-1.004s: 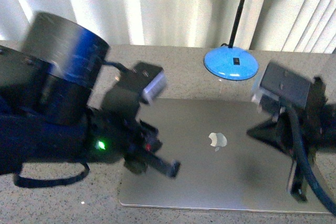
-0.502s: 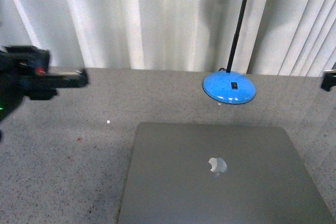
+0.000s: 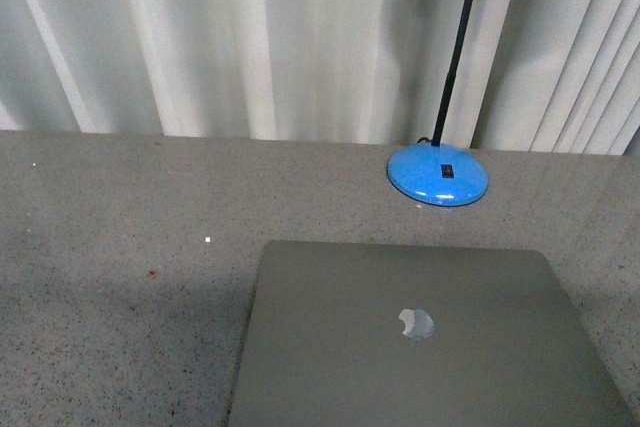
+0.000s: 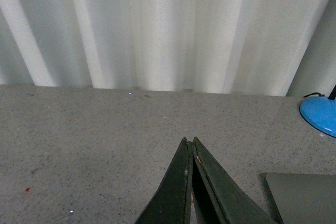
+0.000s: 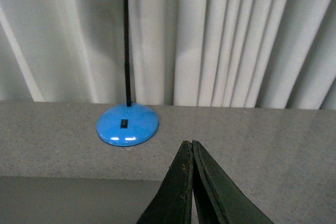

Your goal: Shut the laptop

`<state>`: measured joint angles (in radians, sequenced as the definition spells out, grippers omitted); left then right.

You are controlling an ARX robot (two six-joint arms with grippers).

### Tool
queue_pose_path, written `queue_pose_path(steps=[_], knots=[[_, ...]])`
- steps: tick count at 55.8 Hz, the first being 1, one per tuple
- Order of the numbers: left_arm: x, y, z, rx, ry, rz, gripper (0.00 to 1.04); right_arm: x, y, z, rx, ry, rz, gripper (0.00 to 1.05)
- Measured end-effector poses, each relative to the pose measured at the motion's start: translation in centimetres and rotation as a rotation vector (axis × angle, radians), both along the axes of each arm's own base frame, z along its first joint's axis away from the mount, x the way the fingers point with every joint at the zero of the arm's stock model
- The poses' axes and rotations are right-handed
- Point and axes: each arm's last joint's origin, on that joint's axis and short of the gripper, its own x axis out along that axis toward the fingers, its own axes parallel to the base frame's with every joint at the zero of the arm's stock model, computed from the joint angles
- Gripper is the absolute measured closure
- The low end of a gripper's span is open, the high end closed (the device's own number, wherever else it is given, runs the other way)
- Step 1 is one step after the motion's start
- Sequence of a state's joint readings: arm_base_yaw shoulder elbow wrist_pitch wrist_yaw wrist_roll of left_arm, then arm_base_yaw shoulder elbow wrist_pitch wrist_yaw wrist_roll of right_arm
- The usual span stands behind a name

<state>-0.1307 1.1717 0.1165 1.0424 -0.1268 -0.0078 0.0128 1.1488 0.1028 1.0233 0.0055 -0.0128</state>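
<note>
Arms are withdrawn from the front view since earlier | left gripper point(image 4: 189, 143) is clenched empty, left of the lamp base point(image 3: 438, 175) | laptop point(image 3: 420, 347) is seen shut flat, just before the lamp base | right gripper point(image 5: 188, 144) is clenched empty, right of it | closing is judged done, nothing left.

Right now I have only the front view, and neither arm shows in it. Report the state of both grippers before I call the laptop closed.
Observer: The left gripper is shut, its fingertips pressed together with nothing between them.
Operator: Now the right one.
Observer: The right gripper is shut too, and empty.
Operator: Tell me which way it faces.
Observer: It faces the curtain, with the blue lamp base standing ahead of it.
</note>
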Motion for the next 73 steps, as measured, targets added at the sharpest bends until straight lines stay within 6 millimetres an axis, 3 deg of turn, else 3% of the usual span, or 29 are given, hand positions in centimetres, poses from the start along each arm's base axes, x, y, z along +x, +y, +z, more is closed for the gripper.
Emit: queue_pose_path(steps=[21,73], knots=[[-3.6,2.0,0.3,-0.001,-0.007,0.004,1.01,-3.7,-0.2,0.1,0.002,-0.005,-0.008,1.02],[-7.0,2.0,1.4,-0.001,-0.044,0.003,1.01,-6.8,-0.2,0.9,0.002,-0.031,-0.005,1.02]])
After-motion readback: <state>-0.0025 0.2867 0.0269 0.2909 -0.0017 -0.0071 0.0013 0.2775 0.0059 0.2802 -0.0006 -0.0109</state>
